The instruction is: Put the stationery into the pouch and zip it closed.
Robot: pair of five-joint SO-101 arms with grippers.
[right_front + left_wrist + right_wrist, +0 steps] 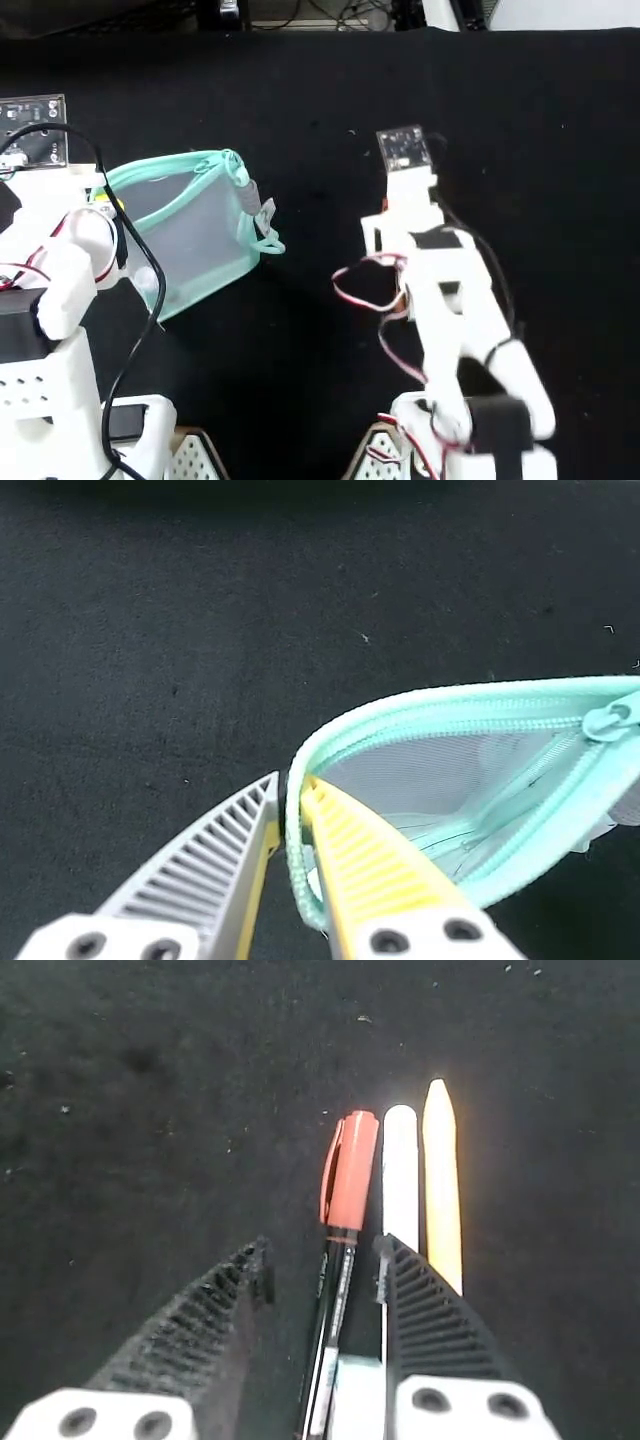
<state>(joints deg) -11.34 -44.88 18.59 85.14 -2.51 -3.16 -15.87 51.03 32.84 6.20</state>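
Observation:
A mint-green mesh pouch [195, 235] lies at the left of the black table with its mouth open. My left gripper [108, 203] is at its left end. In the left wrist view that gripper [290, 785] is shut on the pouch rim [400, 715], which is pinched between the grey and yellow fingers; the zipper pull [610, 718] sits at the far end. My right gripper [320, 1250] is open low over the table, astride a red-capped pen [350, 1170]. A white pen [400, 1175] runs partly under one finger and an orange pen [441, 1180] lies just outside it.
The right arm [430, 270] stands at mid-table with red and white wires looping off it. Both arm bases [60, 420] sit at the front edge. A black cloth [560, 150] covers the table, bare at the back and right.

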